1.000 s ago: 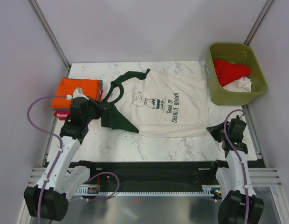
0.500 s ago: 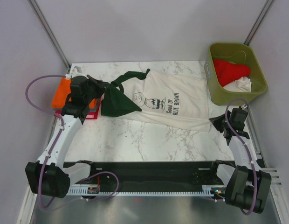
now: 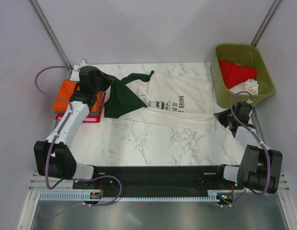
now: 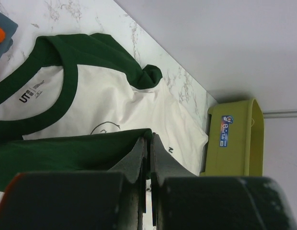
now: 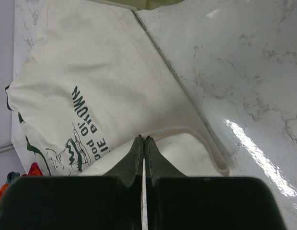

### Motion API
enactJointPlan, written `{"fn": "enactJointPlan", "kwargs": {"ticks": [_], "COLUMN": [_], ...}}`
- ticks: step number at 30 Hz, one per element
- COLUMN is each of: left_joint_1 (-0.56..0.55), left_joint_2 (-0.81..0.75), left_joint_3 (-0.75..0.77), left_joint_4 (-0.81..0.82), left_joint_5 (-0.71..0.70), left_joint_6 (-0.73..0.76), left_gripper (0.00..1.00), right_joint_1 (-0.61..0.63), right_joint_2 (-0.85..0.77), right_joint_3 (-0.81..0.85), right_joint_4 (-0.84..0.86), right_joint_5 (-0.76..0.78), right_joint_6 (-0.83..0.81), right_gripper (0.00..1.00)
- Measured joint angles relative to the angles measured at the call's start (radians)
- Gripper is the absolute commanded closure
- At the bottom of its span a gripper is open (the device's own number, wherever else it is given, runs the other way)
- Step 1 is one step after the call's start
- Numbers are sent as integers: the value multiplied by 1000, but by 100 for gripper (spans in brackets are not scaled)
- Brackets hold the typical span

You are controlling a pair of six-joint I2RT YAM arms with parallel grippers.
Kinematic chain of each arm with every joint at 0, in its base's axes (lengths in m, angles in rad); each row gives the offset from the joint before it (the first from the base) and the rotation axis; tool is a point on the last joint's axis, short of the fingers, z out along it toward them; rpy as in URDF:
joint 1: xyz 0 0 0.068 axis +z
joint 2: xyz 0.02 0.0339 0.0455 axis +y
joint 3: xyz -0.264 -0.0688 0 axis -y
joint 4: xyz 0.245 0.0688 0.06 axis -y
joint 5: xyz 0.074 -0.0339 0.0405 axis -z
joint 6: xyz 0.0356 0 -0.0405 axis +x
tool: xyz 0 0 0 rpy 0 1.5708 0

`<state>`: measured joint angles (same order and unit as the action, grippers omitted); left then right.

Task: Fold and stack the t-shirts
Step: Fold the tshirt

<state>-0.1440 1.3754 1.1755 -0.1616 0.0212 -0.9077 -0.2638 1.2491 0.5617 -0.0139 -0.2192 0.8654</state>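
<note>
both arms have swung the near edge of the cream charlie brown t-shirt [image 3: 184,98], mid-frame, toward the top; left gripper [image 3: 108,84] pinches its green sleeve [image 3: 120,99], right gripper [image 3: 219,118] its hem [image 5: 187,132]. advance both evenly, keeping the cloth taut.

The table [image 3: 139,143] is white with thin grey lines, like marble. A cream shirt [image 3: 187,96] with dark green sleeves lies across the far half. Its near side is folded up over part of the print. A pile of folded shirts [image 3: 67,93] sits at the far left edge, with an orange one on top. A green bin [image 3: 234,101] stands at the far right corner, just beside the cream shirt. The near half of the table is bare.
</note>
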Motion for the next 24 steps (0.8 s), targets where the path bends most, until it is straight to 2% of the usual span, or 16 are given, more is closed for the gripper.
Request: {"fn": "enactJointPlan", "kwargs": {"ticks": [24], "left_joint_1": [-2], "left_joint_2": [253], "left_joint_3": [207], "left_joint_4": [6], "left_joint_5": [-45], "left_joint_6": [0], "left_gripper": [98], "right_joint_1": [45], "right_joint_2": [201], "right_joint_3": [113], "right_joint_4": [101], "right_joint_5": [63], "right_joint_6": [82], "right_gripper": [100]}}
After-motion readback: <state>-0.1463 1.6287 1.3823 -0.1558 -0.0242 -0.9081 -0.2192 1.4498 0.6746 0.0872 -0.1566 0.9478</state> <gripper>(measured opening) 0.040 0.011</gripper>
